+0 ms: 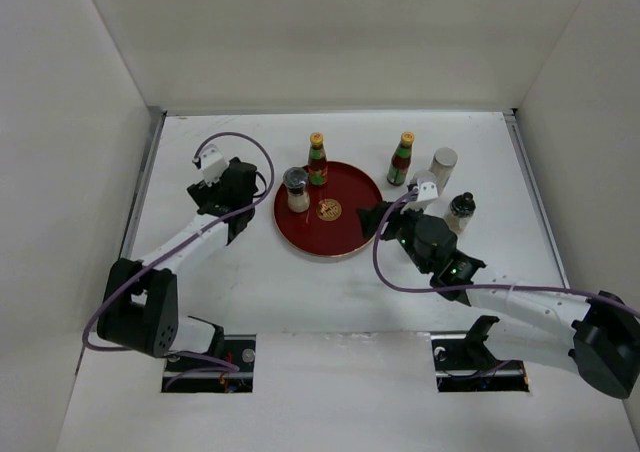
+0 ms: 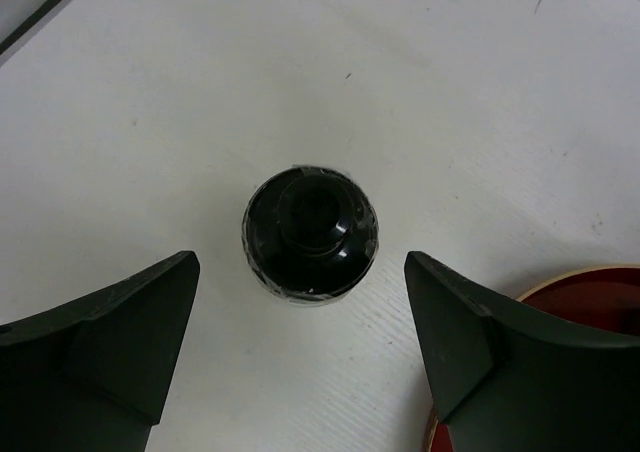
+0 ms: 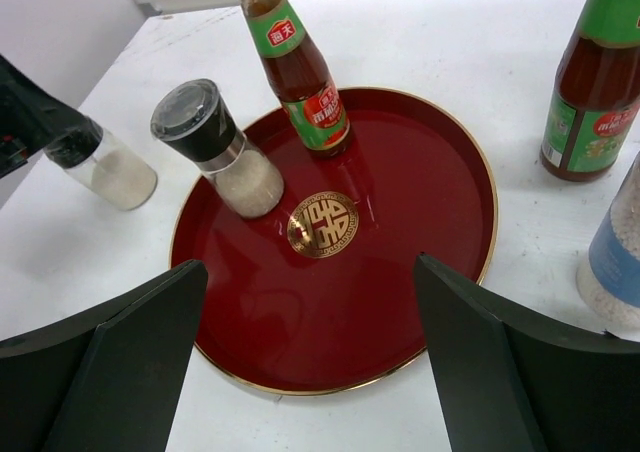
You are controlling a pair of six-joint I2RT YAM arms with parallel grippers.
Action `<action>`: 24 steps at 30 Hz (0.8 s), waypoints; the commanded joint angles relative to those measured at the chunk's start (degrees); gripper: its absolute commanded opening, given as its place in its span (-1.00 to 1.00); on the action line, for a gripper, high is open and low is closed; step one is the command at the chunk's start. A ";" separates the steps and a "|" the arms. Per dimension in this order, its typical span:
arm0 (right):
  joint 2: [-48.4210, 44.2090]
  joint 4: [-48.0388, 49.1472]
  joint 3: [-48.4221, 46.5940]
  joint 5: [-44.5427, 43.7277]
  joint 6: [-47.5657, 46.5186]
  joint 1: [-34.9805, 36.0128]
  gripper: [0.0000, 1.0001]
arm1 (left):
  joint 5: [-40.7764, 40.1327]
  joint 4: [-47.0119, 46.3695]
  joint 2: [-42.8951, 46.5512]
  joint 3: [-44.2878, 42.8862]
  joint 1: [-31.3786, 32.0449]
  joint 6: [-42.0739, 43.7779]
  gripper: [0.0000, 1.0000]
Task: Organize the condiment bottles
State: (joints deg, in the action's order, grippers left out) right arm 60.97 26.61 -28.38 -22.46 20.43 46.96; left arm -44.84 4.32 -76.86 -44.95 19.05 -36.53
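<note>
I have the left gripper (image 2: 300, 264) tilted over a small jar (image 2: 311, 230) with a black lid. Its fingers are spread wide, one on each side of the jar with a clear gap both ways, and they hold nothing. The jar stands upright on the white table (image 2: 150, 92), just outside the left rim of the red tray (image 3: 400, 202). On the tray, a second shaker (image 3: 222, 157) and a sauce bottle (image 3: 298, 67) stand close together toward its far left. The other sauce bottle (image 3: 600, 82) and three more jars (image 1: 443, 162) are off the tray to its right. My right gripper (image 3: 310, 264) is there too, above the tray's right rim, wide open and empty.

I read this step as picking the jar up for the tray, though I cannot be sure. I would centre the lid between the fingers and descend vertically until the pads face the glass below the lid. Then I would close gently, lift above the rim before crossing, and set it down clear of the shaker. The right arm should wait aside.
</note>
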 commanded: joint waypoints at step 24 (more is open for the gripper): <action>-0.76 3.45 -1.33 -0.04 -0.83 0.72 0.82 | -5.43 -3.80 13.73 6.18 12.35 1.12 -0.12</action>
State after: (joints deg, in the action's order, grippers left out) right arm 60.03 26.68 -28.38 -22.48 20.29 47.33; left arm -45.41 3.36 -69.38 -40.32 27.86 -36.29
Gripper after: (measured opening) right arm 0.908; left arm 0.582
